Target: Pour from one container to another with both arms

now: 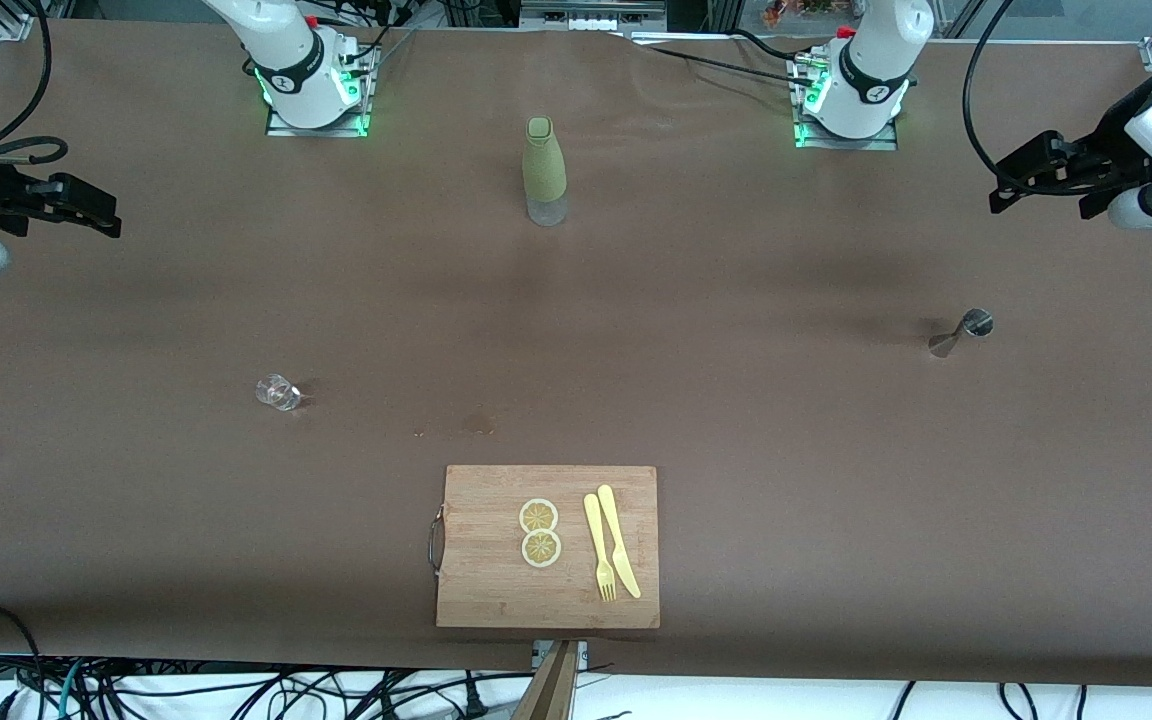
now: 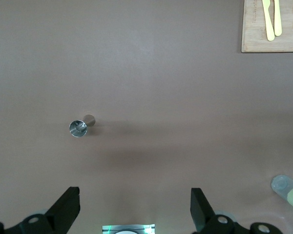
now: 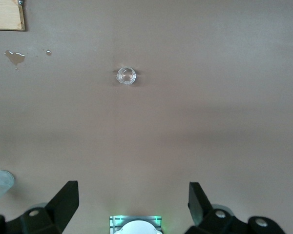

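Front view: glass cup (image 1: 278,392) and jigger (image 1: 960,331) stand well apart.

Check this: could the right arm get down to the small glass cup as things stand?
Probably yes. The right gripper hangs open at its end of the table, and the glass cup stands alone on the brown cover, nothing beside it.

Light is even and soft from overhead, moderately bright across my brown table cover (image 1: 736,420). I see broad, faint dark bands of shadow running across the cloth in all three views. The jigger (image 1: 966,330) throws a short shadow; the glass cup (image 1: 278,392) glints at its rim. Green lamps glow at both arm bases. No strong glare. Front view is sharp; wrist views look slightly softer, with the bottle (image 2: 289,190) blurred at the edge.
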